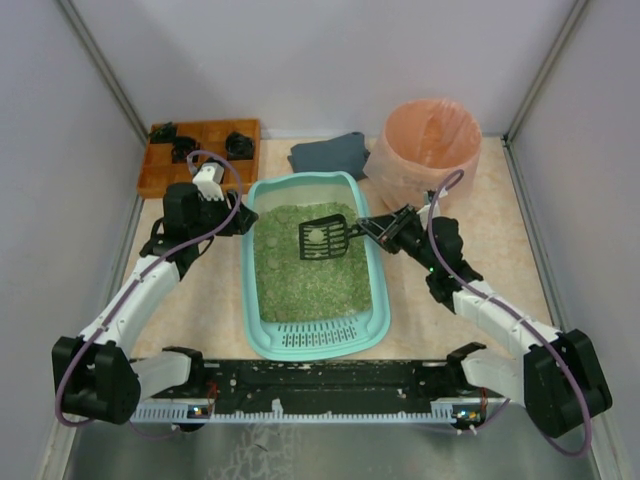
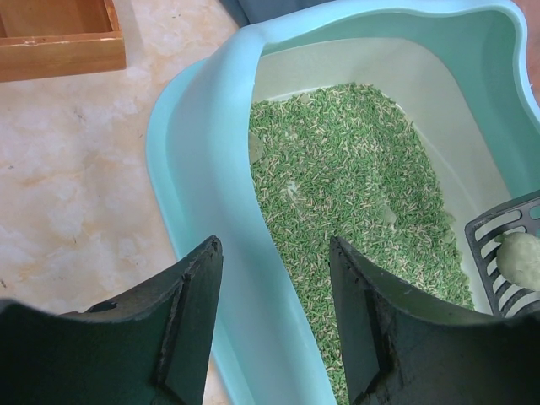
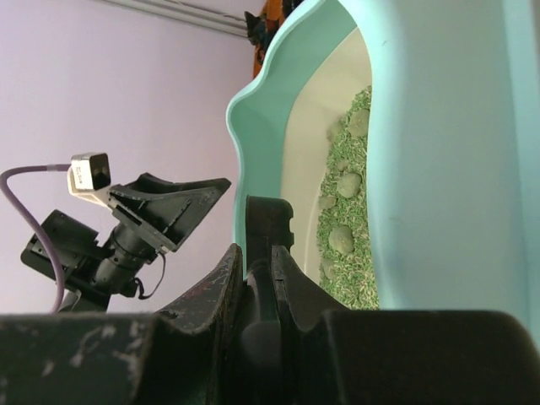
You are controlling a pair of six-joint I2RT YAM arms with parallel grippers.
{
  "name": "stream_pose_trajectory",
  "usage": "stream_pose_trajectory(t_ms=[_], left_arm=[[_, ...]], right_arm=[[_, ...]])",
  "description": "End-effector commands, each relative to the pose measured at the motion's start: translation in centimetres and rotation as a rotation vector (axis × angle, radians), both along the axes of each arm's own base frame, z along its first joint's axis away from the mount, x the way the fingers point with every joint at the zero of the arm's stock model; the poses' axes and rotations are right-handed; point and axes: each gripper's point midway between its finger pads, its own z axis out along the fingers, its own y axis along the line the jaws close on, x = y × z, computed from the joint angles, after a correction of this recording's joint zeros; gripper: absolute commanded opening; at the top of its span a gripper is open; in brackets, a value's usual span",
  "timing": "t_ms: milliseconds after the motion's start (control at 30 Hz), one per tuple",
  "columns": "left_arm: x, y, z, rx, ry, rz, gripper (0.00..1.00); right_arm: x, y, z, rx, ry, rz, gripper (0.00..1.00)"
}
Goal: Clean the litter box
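Note:
The light teal litter box (image 1: 378,290) lies mid-table, filled with green litter (image 1: 310,275). My right gripper (image 1: 378,227) is shut on the handle of a black slotted scoop (image 1: 323,237). It holds the scoop over the litter at the far right of the box, with a pale green clump (image 1: 314,237) in it. In the right wrist view my fingers (image 3: 257,253) clamp the scoop (image 3: 268,224) beside the box wall (image 3: 439,152), and several clumps (image 3: 342,239) lie in the litter. My left gripper (image 1: 245,215) is open, its jaws (image 2: 275,245) straddling the box's left rim (image 2: 211,152). The scoop (image 2: 498,245) shows at right.
A round bin lined with a pink bag (image 1: 430,145) stands at the back right. A brown wooden tray (image 1: 200,165) with black pieces is at the back left. A dark grey cloth (image 1: 330,155) lies behind the box. Grey walls close in both sides.

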Motion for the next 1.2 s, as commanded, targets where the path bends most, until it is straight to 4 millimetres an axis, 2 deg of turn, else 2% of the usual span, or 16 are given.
stream_pose_trajectory(t_ms=[0, 200, 367, 633, 733, 900, 1167], left_arm=[[0.0, -0.2, 0.6, -0.006, -0.015, -0.011, 0.59], [-0.1, -0.2, 0.9, -0.012, -0.034, -0.009, 0.59], [0.0, -0.1, 0.8, -0.008, -0.029, -0.009, 0.57], [0.1, 0.1, 0.8, -0.003, -0.028, 0.002, 0.59], [0.1, 0.0, 0.8, -0.005, -0.028, 0.001, 0.59], [0.0, 0.0, 0.9, -0.004, -0.03, 0.002, 0.59], [0.0, 0.0, 0.9, -0.007, -0.029, 0.0, 0.59]], right_arm=[[0.0, -0.4, 3.9, 0.015, -0.098, -0.028, 0.0], [0.1, -0.4, 4.9, 0.023, -0.11, -0.026, 0.0], [1.0, -0.9, 6.9, 0.028, -0.122, -0.059, 0.0], [3.3, -2.8, 12.7, 0.056, -0.19, -0.119, 0.0], [4.4, -4.6, 15.2, 0.067, -0.227, -0.177, 0.0], [6.2, -8.9, 18.0, 0.054, -0.258, -0.313, 0.0], [8.0, -17.5, 19.4, -0.046, -0.258, -0.681, 0.0]])
